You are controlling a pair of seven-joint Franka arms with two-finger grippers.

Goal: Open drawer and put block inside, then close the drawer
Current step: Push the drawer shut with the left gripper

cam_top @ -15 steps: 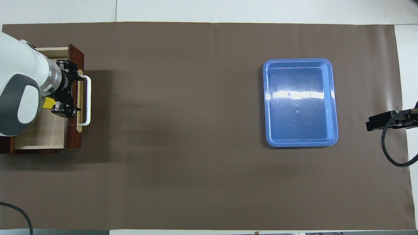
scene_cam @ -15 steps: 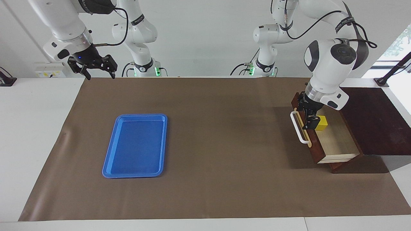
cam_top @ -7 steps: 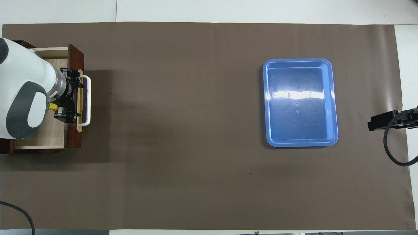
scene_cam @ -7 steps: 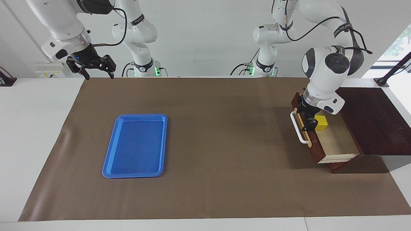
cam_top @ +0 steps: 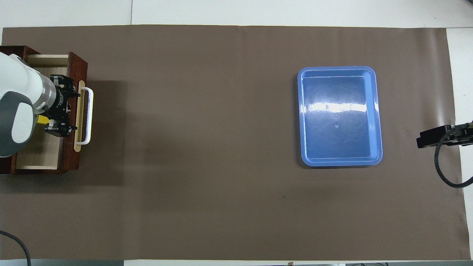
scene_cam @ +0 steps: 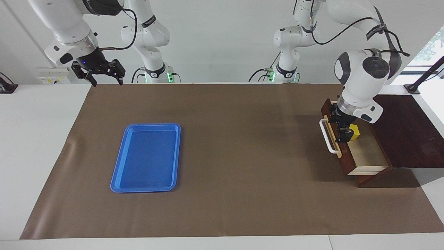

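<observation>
From my station, I saw the drawer [scene_cam: 360, 152] part-way open at the left arm's end of the table [scene_cam: 242, 194], with the yellow block [scene_cam: 354, 132] lying inside it on the light wood floor. The left pincer [scene_cam: 341, 133] was down at the drawer's front panel, just beside the white handle [scene_cam: 329, 136], its fingers spread and holding nothing. The right pincer [scene_cam: 103, 74] waited, open and empty, above its own end of the table, well apart from the blue tray [scene_cam: 147, 158].

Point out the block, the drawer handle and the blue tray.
block [scene_cam: 354, 132], facing view, its top face.
drawer handle [scene_cam: 326, 136], facing view, middle of the white bar.
blue tray [cam_top: 374, 114], overhead view, its long rim.
</observation>
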